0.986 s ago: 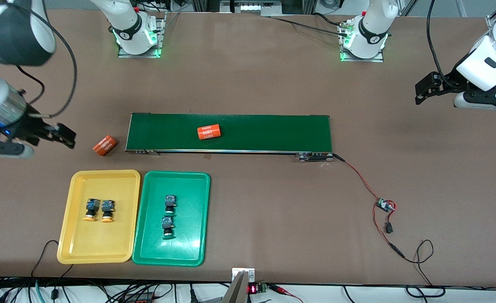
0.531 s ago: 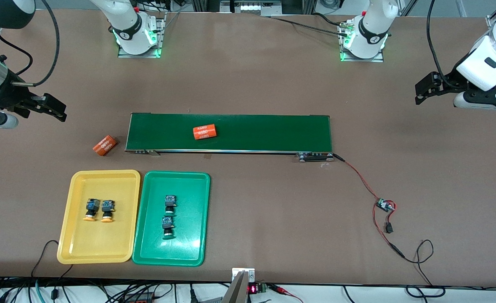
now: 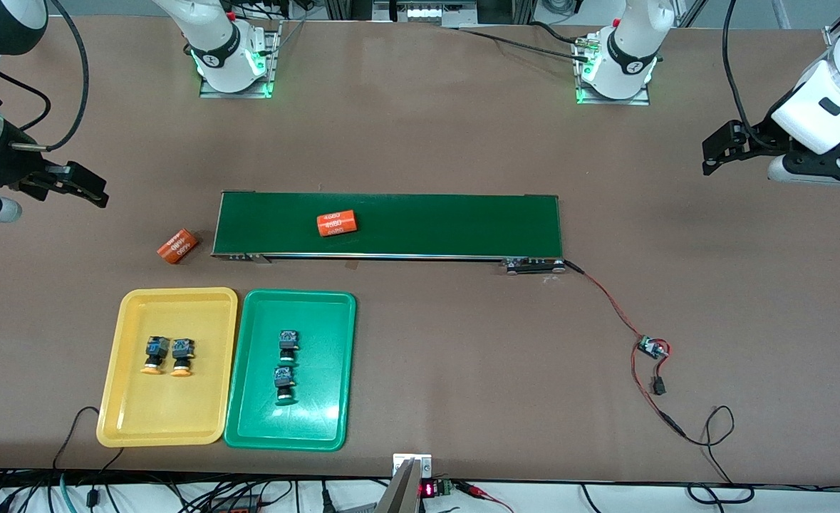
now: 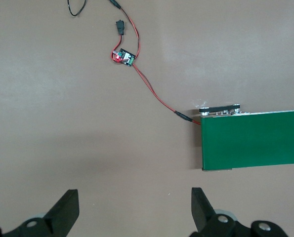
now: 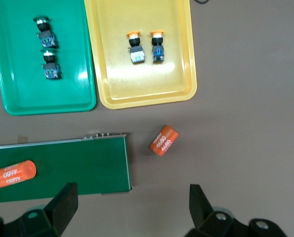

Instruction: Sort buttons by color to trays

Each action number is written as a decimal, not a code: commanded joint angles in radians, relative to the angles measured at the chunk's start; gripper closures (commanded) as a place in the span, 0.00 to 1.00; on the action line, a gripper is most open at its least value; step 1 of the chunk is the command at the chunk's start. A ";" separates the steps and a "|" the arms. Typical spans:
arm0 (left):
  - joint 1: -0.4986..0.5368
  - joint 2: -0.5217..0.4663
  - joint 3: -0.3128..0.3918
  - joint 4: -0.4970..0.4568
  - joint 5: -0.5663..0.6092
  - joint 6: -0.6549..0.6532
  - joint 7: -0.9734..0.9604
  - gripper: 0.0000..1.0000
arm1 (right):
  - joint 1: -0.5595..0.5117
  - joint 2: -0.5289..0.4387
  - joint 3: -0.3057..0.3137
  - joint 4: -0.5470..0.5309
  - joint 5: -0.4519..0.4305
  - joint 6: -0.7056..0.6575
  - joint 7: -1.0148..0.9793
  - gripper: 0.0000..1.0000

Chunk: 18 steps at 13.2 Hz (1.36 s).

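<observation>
Two buttons with yellow-orange caps lie side by side in the yellow tray. Two green-capped buttons lie in the green tray beside it. The right wrist view shows both trays with their buttons. My right gripper hangs open and empty over bare table at the right arm's end of the belt. At the other end of the table my left gripper waits over bare table, open and empty.
A long dark-green conveyor belt crosses the table's middle, with an orange "4680" cylinder on it. A second cylinder lies on the table off the belt's end. A small circuit board with red wires sits toward the left arm's end.
My right gripper has drawn away from the loose cylinder toward the table's edge. The cylinder on the belt has ridden toward the right arm's end. The left arm has not moved.
</observation>
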 commanded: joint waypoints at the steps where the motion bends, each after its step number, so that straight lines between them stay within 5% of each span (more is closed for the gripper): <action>1: -0.004 0.007 -0.005 0.025 0.015 -0.026 -0.004 0.00 | -0.013 0.006 0.008 0.022 0.009 -0.036 -0.016 0.00; 18: -0.011 0.013 -0.008 0.041 0.012 -0.031 -0.004 0.00 | -0.033 0.012 0.005 0.022 0.014 -0.035 -0.045 0.00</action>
